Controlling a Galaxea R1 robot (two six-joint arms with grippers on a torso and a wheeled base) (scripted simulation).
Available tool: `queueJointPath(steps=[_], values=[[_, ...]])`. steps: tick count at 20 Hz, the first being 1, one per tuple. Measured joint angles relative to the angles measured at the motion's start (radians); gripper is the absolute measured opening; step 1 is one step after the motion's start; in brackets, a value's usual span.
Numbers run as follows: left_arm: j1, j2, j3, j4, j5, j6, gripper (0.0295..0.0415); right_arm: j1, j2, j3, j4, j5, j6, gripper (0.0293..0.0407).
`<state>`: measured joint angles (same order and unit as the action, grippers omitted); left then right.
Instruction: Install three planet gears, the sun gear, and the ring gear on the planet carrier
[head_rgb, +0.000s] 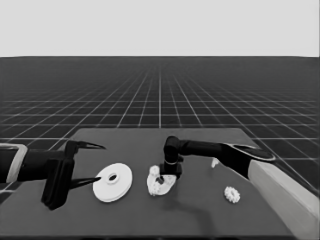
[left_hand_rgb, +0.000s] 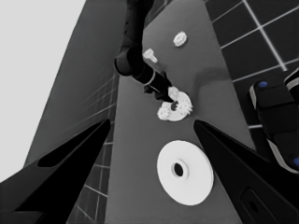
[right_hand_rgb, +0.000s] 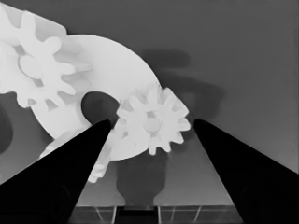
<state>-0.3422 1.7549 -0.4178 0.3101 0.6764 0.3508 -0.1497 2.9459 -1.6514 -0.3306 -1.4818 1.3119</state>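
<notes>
Table (head_rgb: 200, 210) lies bare around right gripper (right_hand_rgb: 152, 122) (jaws apart) over smaller round part (head_rgb: 161, 186).

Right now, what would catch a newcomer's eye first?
The right claw hangs over the smaller round part mid-table, fingers open around a gear sitting on it. Beside it lies the larger round part, near the waiting left claw. One gear lies alone toward the right.
</notes>
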Motion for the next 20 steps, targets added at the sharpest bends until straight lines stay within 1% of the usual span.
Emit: queueJointPath(steps=[4, 5, 6, 8, 14, 15, 16, 17, 18, 20], values=[[0.0, 0.0, 0.0, 0.0, 0.0, 0.0, 0.0385, 0.0, 0.0, 0.0, 0.0, 0.0, 0.0, 0.0385], [0.0, 0.0, 0.0, 0.0, 0.0, 0.0, 0.0385, 0.054, -0.017, 0.056, 0.055, -0.028, 0.033, 0.0385], [0.0, 0.0, 0.0, 0.0, 0.0, 0.0, 0.0385, 0.097, -0.023, 0.081, 0.091, -0.041, 0.049, 0.0385], [0.0, 0.0, 0.0, 0.0, 0.0, 0.0, 0.0385, 0.137, -0.026, 0.097, 0.128, -0.05, 0.059, 0.0385], [0.0, 0.0, 0.0, 0.0, 0.0, 0.0, 0.0385, 0.155, -0.027, 0.101, 0.147, -0.053, 0.061, 0.0385], [0.0, 0.0, 0.0, 0.0, 0.0, 0.0, 0.0385, 0.153, -0.28, 0.476, 0.143, -0.056, 0.092, 0.0385], [0.0, 0.0, 0.0, 0.0, 0.0, 0.0, 0.0385, 0.151, -0.553, 0.623, 0.144, -0.043, 0.015, 0.0385], [0.0, 0.0, 0.0, 0.0, 0.0, 0.0, 0.0385, 0.151, -0.705, 0.637, 0.149, -0.024, -0.097, 0.0385], [0.0, 0.0, 0.0, 0.0, 0.0, 0.0, 0.0385, 0.152, -0.784, 0.618, 0.154, -0.009, -0.181, 0.0385], [0.0, 0.0, 0.0, 0.0, 0.0, 0.0, 0.0385, 0.152, -0.843, 0.584, 0.162, 0.005, -0.267, 0.0385]])
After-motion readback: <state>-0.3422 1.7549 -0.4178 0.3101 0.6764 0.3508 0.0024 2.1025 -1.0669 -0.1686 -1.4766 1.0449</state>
